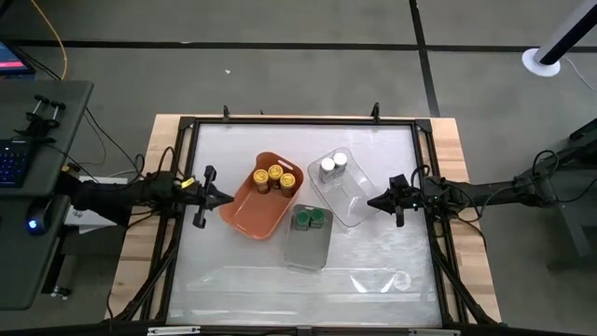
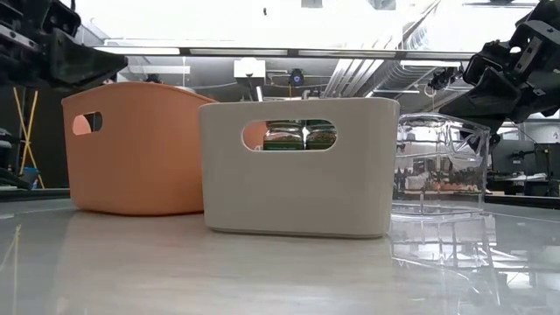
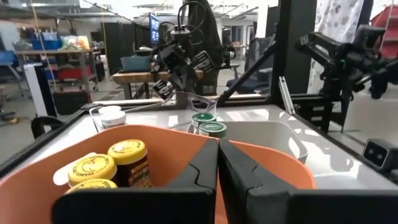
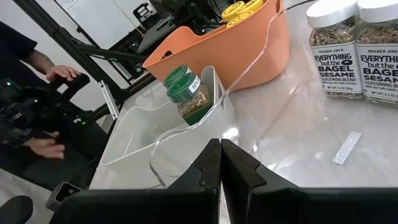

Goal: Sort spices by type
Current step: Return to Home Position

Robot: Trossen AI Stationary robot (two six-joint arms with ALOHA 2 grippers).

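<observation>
Just ahead of your left pincer (image 1: 227,197) lies the orange tray (image 1: 244,217), its near rim close to the fingertips. Three yellow-lidded jars (image 1: 272,175) are clustered at the end of that tray farthest from the pincer. The left wrist view shows the fingers (image 3: 202,171) pressed together with nothing between them, so that pincer is clenched and empty. Facing it, your right pincer (image 1: 373,200) hangs just off the edge of the clear tray (image 1: 359,210). Its own wrist view shows it clenched on nothing too. Two silver-lidded jars (image 1: 333,165) stand at that tray's far end from the pincer. Two green-lidded jars (image 1: 310,219) sit side by side in the grey tray (image 1: 308,250), which lies between the two pincers, off to one side of the line joining them. No jar shows loose on the table (image 1: 373,271), and each lid colour has its own tray, so the sorting looks finished. You appear to be on the closing step, taking both arms to rest. From here there is nothing to grasp, and the move only calls for clearance. The right pincer hangs around rim height, the left above it, and the left is the one nearest a tray wall. Draw each arm back along its own axis, away from the trays, before any swing, so you don't nudge a rim and tip the jars.
</observation>
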